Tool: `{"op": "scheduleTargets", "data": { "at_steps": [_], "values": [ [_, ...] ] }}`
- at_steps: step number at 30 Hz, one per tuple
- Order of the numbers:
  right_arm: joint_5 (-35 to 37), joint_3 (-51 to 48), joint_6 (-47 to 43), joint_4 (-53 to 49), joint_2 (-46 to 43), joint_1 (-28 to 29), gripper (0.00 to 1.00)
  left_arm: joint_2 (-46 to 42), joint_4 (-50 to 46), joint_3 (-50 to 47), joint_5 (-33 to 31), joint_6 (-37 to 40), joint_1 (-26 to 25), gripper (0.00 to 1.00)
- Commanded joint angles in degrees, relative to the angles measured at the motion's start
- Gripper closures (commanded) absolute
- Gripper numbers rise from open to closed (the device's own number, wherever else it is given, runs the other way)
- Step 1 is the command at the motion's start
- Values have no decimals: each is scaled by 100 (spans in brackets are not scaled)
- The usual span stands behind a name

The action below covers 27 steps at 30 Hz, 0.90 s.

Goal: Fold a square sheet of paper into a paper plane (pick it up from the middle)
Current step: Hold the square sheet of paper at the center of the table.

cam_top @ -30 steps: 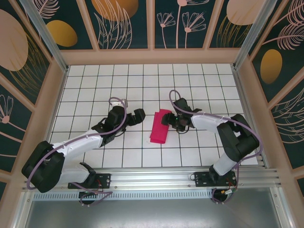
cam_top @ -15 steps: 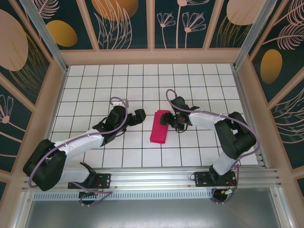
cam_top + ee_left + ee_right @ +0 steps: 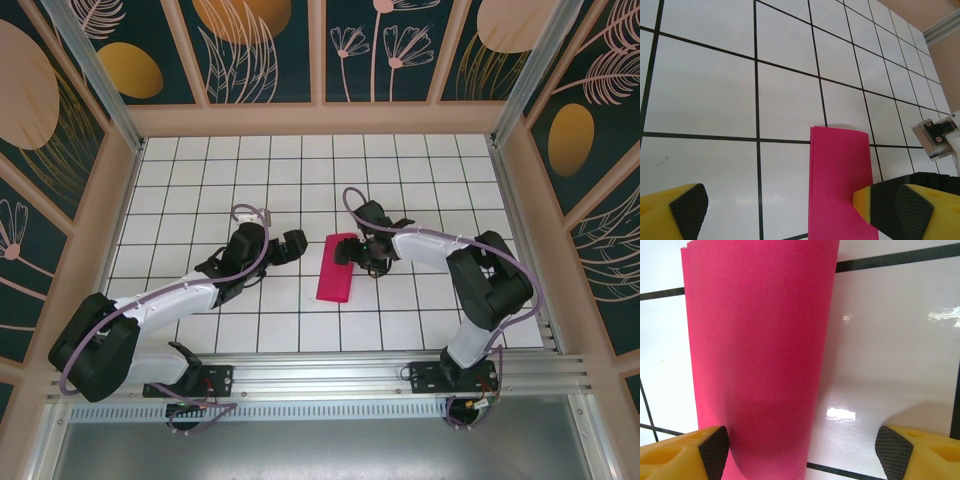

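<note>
Jaws wide apart on both, gripping nothing: your right gripper (image 3: 802,447) straddles one end of the folded pink sheet of paper (image 3: 757,350); left gripper (image 3: 795,207) sits just beside it.

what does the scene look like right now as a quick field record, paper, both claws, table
paper: square sheet of paper, magenta, folded into a narrow strip, lying on the table
left: left claw open, left of the strip and apart from it
right: right claw open, low at the strip's far end, paper between its jaws but not clamped
surface: table, white tiles with black grid lines
progress: no pointed plane shape yet
</note>
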Motion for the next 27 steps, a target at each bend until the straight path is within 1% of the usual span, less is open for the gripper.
{"op": "scheduleTargets", "data": {
  "at_steps": [1, 12, 16, 21, 27],
  "values": [
    [79, -69, -100, -7, 412, 50, 17, 10, 160, 111, 79, 101, -14, 1],
    [191, 33, -139, -140, 599, 61, 15, 40, 145, 132, 93, 126, -8, 1],
    [251, 37, -280, -215, 617, 69, 18, 41, 145, 121, 101, 126, -6, 1],
    [298, 56, -440, -295, 624, 70, 18, 41, 162, 124, 109, 125, -9, 2],
    [455, 73, -120, -305, 693, 52, 17, 36, 159, 144, 125, 117, -10, 2]
  ]
}}
